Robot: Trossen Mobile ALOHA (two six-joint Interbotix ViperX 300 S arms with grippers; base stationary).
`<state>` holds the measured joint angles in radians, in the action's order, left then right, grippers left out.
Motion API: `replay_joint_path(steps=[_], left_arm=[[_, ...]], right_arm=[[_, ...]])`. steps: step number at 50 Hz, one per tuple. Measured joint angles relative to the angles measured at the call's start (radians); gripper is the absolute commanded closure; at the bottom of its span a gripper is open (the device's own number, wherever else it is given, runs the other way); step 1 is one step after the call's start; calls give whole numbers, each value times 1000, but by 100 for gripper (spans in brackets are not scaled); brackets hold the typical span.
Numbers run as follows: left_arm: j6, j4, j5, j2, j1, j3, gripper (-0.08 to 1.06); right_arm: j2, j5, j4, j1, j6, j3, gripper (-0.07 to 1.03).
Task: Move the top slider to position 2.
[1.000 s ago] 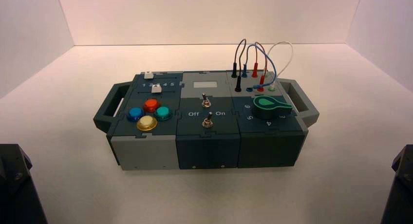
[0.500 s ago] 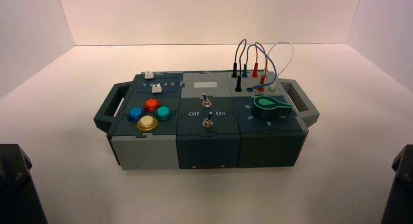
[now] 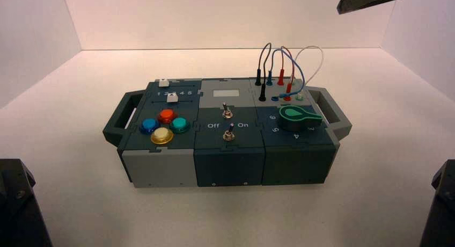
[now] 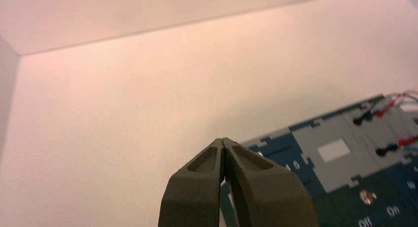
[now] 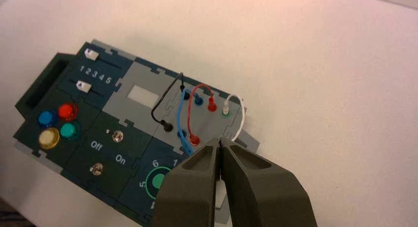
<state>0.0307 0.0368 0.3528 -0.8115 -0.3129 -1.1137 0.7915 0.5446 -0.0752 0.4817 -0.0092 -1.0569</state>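
Observation:
The box [image 3: 161, 169] stands in the middle of the table. The top slider [image 3: 164, 82] is a tiny white knob at the box's far left; in the right wrist view [image 5: 90, 54] it sits at the track end by the "1". Position 2 [image 5: 89, 71] is the second numeral of the small "1 2 3 4 5" row. The twin white knob [image 3: 172, 98] lies just nearer. My left gripper [image 4: 224, 140] is shut and empty, high above the table left of the box. My right gripper [image 5: 220, 140] is shut and empty, high above the box's wire end.
Four round buttons, blue [image 3: 148, 125], red [image 3: 167, 116], teal [image 3: 180, 124] and yellow [image 3: 161, 135], sit near the sliders. Two metal toggle switches [image 3: 227, 112] stand mid-box, a green knob [image 3: 298, 117] and looped wires [image 3: 279, 70] at the right. White walls enclose the table.
Dark parts of both arms have come into the top corners of the high view, where none showed before. The box and its sliders have not moved.

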Motion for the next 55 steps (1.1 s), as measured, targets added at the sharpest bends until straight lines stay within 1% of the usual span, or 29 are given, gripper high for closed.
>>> replay_joint_path(steps=[4, 7, 10, 16, 20, 24, 26, 31, 38, 43, 47, 55], left_arm=[[0, 0, 3, 6, -6, 2, 101], [0, 0, 5, 11, -8, 2, 101], [0, 2, 12, 14, -8, 3, 101], [0, 0, 38, 40, -8, 14, 101], [0, 2, 69, 74, -6, 25, 101], [-2, 2, 97, 123, -8, 43, 101], [-9, 2, 120, 160, -8, 57, 101], [-11, 3, 152, 219, -6, 86, 101], [-11, 6, 195, 299, -8, 126, 101], [-11, 6, 221, 342, -6, 150, 101], [-11, 17, 239, 382, -8, 176, 101], [-11, 35, 250, 443, -17, 206, 101]], right_arm=[[-8, 5, 2, 25, 0, 5, 98], [-18, 5, 2, 63, 0, 11, 98], [-32, 8, 0, 81, 0, 21, 98], [-84, 31, -8, 94, 0, 46, 98], [-110, 48, -9, 98, 0, 58, 98], [-146, 67, -9, 117, -2, 78, 98], [-167, 72, -9, 135, -2, 92, 98], [-225, 77, -9, 176, -2, 126, 98], [-295, 72, -11, 212, -3, 164, 98], [-331, 52, -11, 224, -5, 181, 98], [-350, 38, -11, 229, -5, 190, 98], [-393, 18, -9, 229, -8, 221, 98]])
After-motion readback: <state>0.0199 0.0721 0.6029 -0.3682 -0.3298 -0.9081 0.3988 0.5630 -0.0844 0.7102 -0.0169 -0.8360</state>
